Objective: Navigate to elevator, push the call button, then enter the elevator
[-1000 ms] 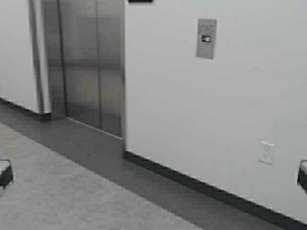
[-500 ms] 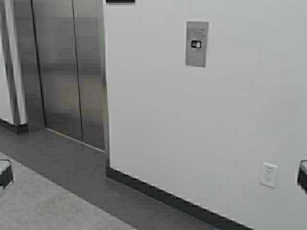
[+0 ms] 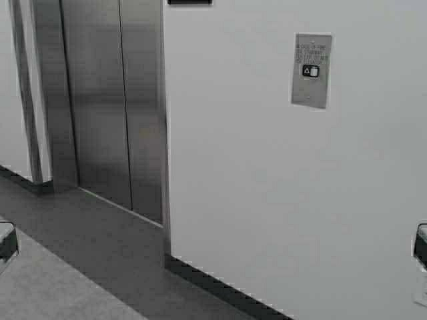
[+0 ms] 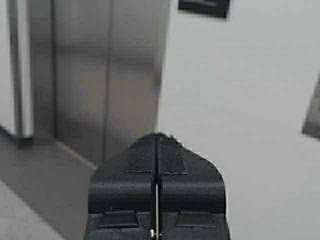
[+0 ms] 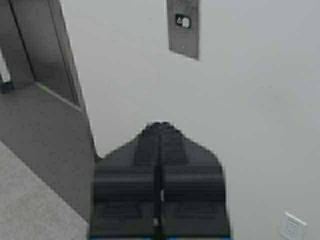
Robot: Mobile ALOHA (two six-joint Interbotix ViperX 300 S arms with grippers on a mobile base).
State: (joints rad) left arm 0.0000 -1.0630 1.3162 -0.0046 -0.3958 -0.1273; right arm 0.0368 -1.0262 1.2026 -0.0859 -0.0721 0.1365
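The elevator [image 3: 110, 100] has brushed steel double doors, closed, at the upper left of the high view; the left wrist view shows the elevator [image 4: 107, 70] too. The call button [image 3: 311, 71] is a small grey plate on the white wall to the right of the doors, and the call button [image 5: 183, 27] is also in the right wrist view. My left gripper [image 4: 156, 136] is shut and empty, pointing toward the door frame. My right gripper [image 5: 160, 125] is shut and empty, below the plate and well short of the wall. Both arms only show at the side edges of the high view.
A white wall [image 3: 267, 187] with a dark baseboard [image 3: 220, 287] runs right of the doors. A dark floor strip [image 3: 100, 247] lies in front of them, with lighter floor [image 3: 47, 293] nearer me. A wall socket [image 5: 292, 227] sits low on the right. A dark sign [image 3: 190, 2] hangs above.
The robot has moved: the wall, doors and call plate have grown and dropped in view, sliding left and then back right. Both grippers stay shut.
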